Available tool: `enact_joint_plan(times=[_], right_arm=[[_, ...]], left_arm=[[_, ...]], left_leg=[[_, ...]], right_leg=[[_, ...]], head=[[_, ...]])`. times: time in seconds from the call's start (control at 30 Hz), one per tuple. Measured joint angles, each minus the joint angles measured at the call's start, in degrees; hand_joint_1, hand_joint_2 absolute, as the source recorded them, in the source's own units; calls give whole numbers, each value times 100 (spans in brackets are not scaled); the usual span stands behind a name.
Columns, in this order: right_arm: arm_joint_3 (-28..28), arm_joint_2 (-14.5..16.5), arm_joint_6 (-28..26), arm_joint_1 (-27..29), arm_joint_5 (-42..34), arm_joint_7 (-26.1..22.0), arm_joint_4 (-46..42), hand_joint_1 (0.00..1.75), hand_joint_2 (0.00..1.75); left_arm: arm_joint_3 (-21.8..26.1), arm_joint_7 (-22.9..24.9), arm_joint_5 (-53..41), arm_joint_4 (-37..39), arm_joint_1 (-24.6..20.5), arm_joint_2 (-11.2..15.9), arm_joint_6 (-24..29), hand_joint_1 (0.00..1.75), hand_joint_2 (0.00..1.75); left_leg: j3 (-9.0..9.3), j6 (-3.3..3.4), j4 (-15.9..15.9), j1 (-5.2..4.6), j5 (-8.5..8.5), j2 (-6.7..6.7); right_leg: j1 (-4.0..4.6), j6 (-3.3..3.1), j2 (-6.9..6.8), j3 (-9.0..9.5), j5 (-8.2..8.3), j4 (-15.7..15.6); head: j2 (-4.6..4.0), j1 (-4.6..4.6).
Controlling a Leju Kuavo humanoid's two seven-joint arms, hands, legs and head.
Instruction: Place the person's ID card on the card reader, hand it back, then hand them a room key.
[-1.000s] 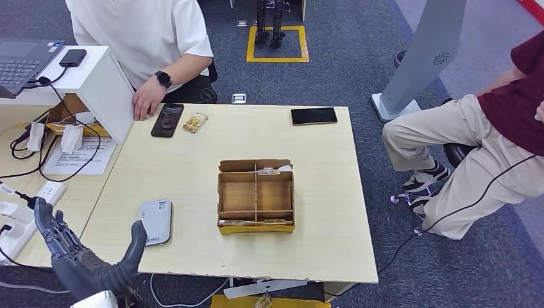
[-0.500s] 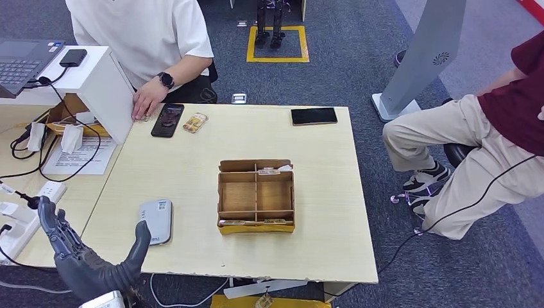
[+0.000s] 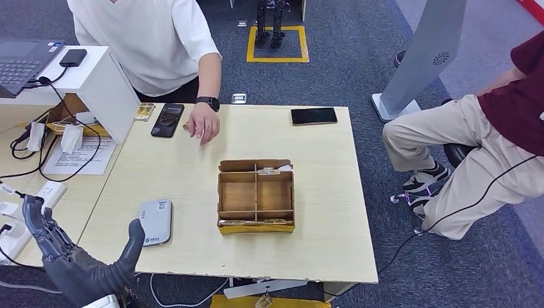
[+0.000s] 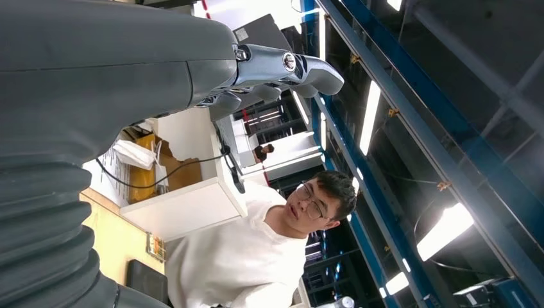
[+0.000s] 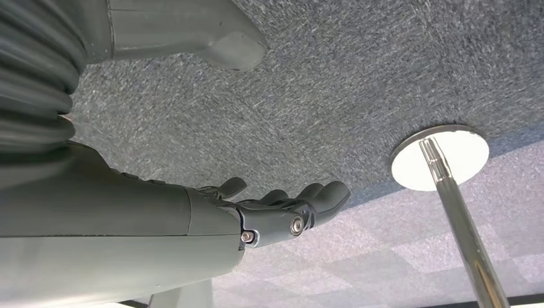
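1. My left hand [image 3: 80, 260] is raised at the table's near left corner, fingers spread and holding nothing.
2. The grey card reader [image 3: 156, 221] lies just beside it on the table [image 3: 321, 192].
3. The cardboard box [image 3: 256, 196] sits mid-table.
4. A person's hand [image 3: 202, 125] reaches over the far edge, beside a dark phone [image 3: 167, 120].
5. Another phone [image 3: 314, 116] lies far right.

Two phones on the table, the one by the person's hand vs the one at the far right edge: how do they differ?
The phone by the person's hand lies lengthwise away from the robot, near the white stand; the far-right phone lies crosswise near the table's far edge. The first shows a round mark on its face; the second looks plain black. The person's hand hovers beside the first; nothing is near the second. Both are dark, flat, untouched.
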Motion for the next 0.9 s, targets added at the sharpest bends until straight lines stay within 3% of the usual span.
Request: enact_joint_plan(times=[0.9], right_arm=[[0, 9, 0, 5, 44, 42, -48, 0, 175]], left_arm=[[281, 1, 288, -145, 46, -48, 0, 0, 175]], left_leg=[[2, 0, 0, 0, 0, 1]], right_leg=[[0, 0, 1, 0, 0, 0]], head=[[0, 0]])
